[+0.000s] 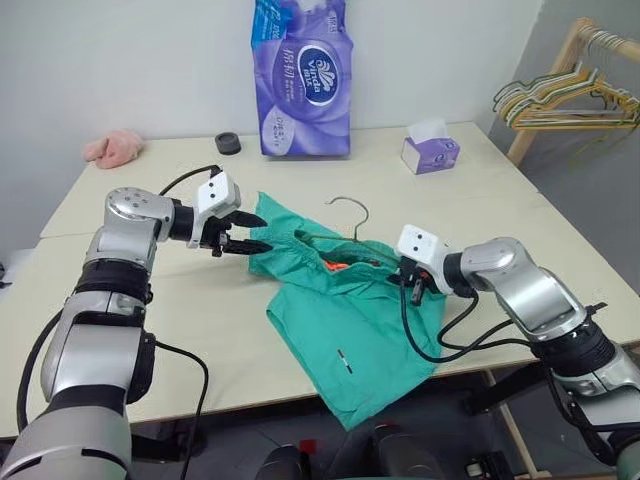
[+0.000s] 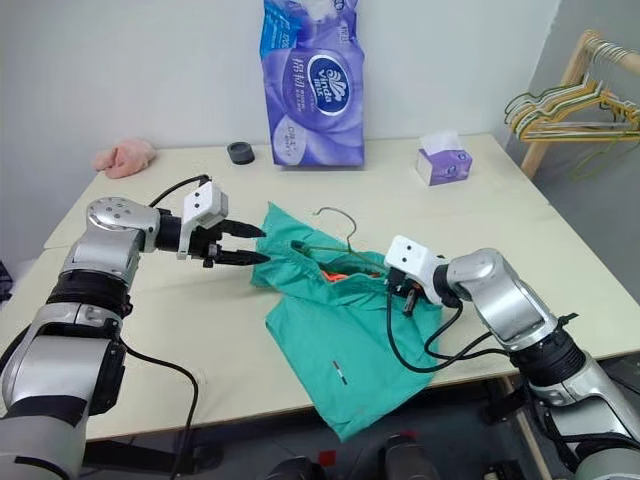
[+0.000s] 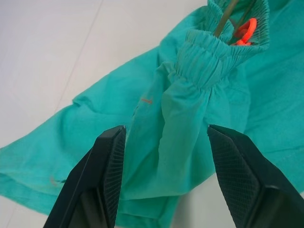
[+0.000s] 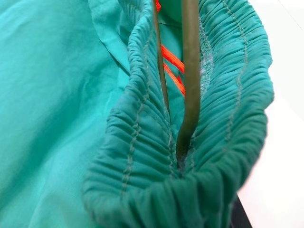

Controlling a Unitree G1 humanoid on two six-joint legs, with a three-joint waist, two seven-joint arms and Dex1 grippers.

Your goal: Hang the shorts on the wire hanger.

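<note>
So the shorts (image 1: 345, 310) are lying crumpled on the table (image 1: 130, 300), one leg hanging over the near edge. The hanger (image 1: 348, 222) is already partway inside them: its wire runs into the waistband opening, and only the hook plus a bit of the shoulders stick out on the far side of the shorts. There's something orange (image 1: 335, 266) showing inside the waistband too, can't tell what it is.

The right gripper (image 1: 415, 283) sits at the right end of the waistband, clamped on the bunched elastic with the hanger's wire running right through the pinch. That arm reaches in from the right of the shorts, elbow bent, gripper angled down toward the table.

The left gripper (image 1: 243, 233) is at the left end of the shorts, fingers (image 3: 107, 180) spread apart and holding nothing; the fabric lies just past the tips, not gripped. The forearm is roughly level, pointing at the shorts.

Farther back from the shorts: a purple tissue pack (image 1: 302, 75), a tissue box (image 1: 430, 152), a black ring (image 1: 228, 143) and a pink thing (image 1: 112, 147). Off to the right of the table, a rack (image 1: 545, 95) with a bunch of hangers (image 1: 565, 100).
</note>
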